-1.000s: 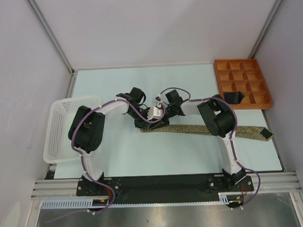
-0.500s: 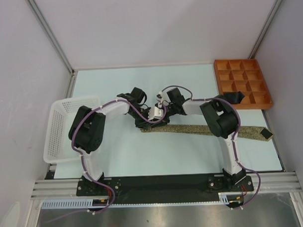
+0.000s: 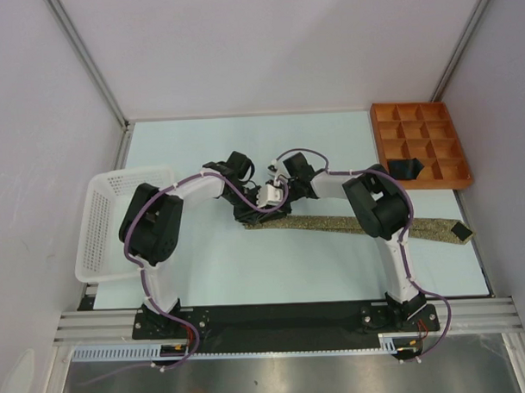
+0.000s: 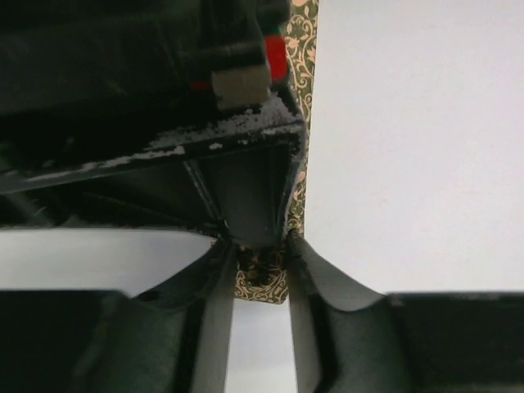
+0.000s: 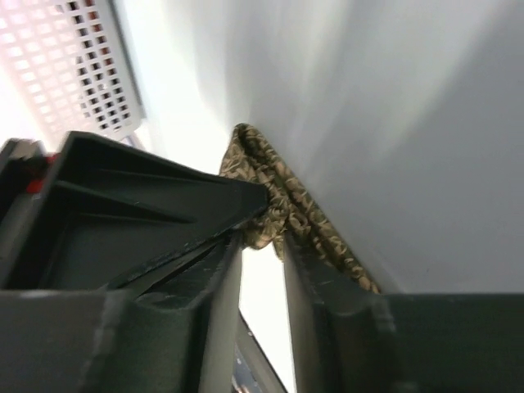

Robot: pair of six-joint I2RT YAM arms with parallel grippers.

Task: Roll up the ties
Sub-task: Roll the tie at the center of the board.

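Observation:
An olive-tan patterned tie [image 3: 350, 221] lies across the table, its wide dark-lined tip [image 3: 458, 233] at the right edge. Both grippers meet at its narrow left end. In the left wrist view my left gripper [image 4: 260, 250] is shut on the folded tie end [image 4: 262, 282], which fills the gap at its fingertips. In the right wrist view my right gripper [image 5: 264, 241] closes on bunched tie fabric [image 5: 278, 188] at its tips, and the left gripper's finger [image 5: 147, 196] presses in from the left. A black tie [image 3: 406, 168] lies bunched in the orange tray.
The orange compartment tray [image 3: 415, 122] stands at the back right corner. A white mesh basket [image 3: 108, 219] hangs over the table's left edge and also shows as the basket [image 5: 74, 57] in the right wrist view. Walls enclose three sides.
The right wrist has shifted slightly towards the back left. The left arm and the olive tie lie as before.

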